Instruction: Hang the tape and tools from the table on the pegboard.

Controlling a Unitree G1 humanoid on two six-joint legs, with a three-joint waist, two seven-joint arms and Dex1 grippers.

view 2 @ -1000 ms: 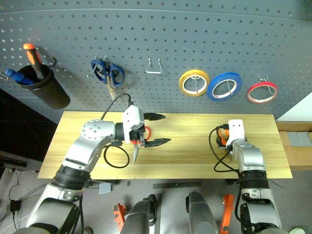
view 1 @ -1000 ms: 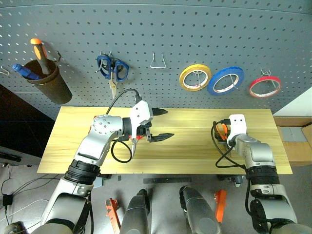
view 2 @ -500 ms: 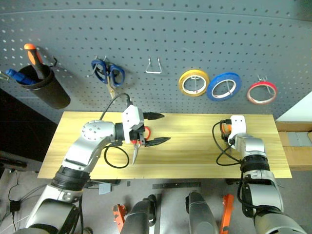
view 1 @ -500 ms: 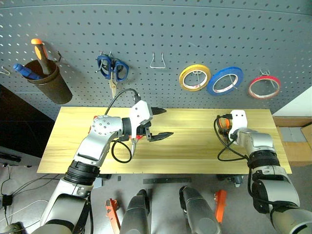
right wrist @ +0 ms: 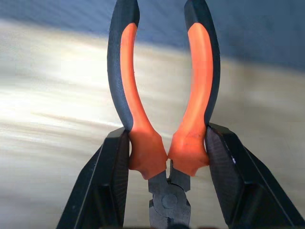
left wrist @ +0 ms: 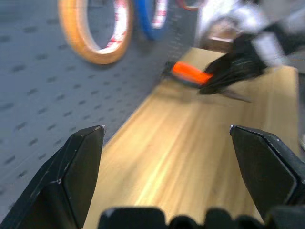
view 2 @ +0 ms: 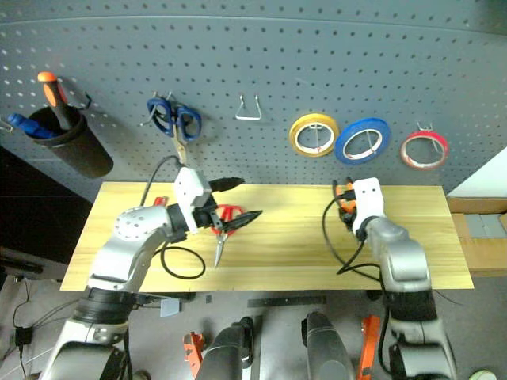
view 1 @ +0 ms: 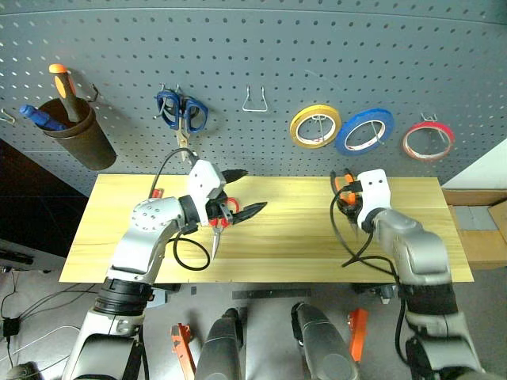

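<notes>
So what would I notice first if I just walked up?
Probably the right gripper squeezing the orange-and-black pliers above the table. Then the three bright tape rolls hanging in a row on the pegboard: yellow, blue and red.

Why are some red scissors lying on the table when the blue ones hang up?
The red scissors lie flat on the table by the open left end effector, not yet hung on the pegboard. Nothing looks broken or spilled.
</notes>
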